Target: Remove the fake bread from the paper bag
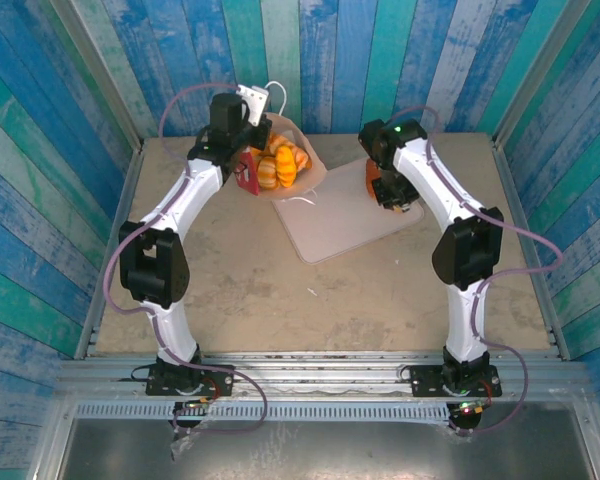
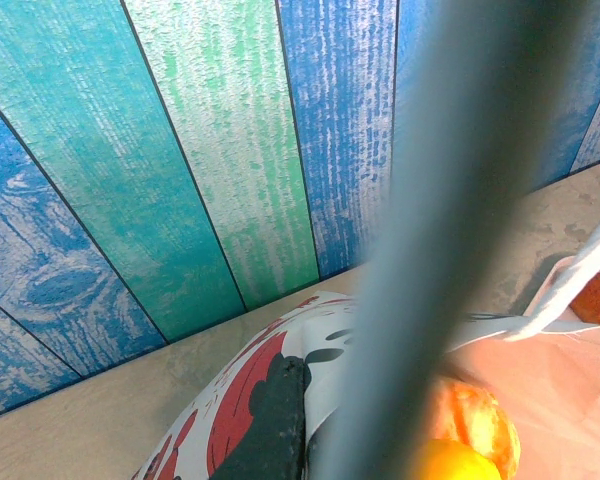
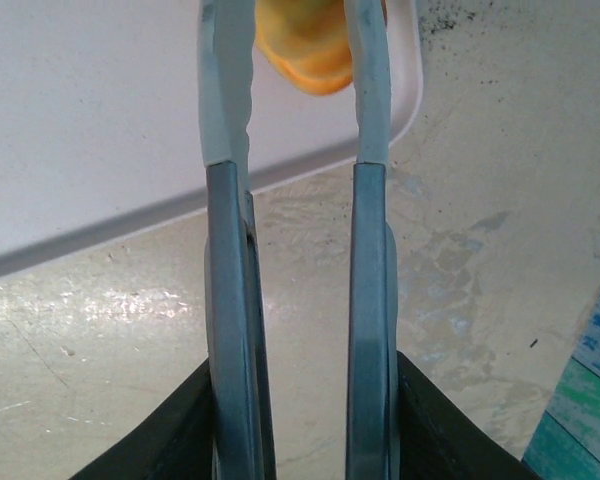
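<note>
Holds the paper bag (image 1: 305, 140) by its rim with left fingers (image 2: 450, 250) clamped shut (fake bread (image 1: 280, 162) visible inside, at rear of worktop (image 1: 280, 300)). Hangs over the pale tray (image 1: 325, 230) with right fingers (image 3: 230, 300) slightly parted, one orange bread piece (image 3: 315, 55) lying at the tips.

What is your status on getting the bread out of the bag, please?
Left gripper shut on bag. Right gripper around one bread piece on tray, grip unclear. More bread in bag. Nothing blocking.

You are seeing: left gripper (image 1: 263, 118) holding paper bag (image 1: 312, 168) edge, fake bread (image 1: 278, 165) sitting inside; right gripper (image 1: 388, 200) hanging over tray (image 1: 330, 235) corner beside orange piece (image 1: 372, 177).
</note>
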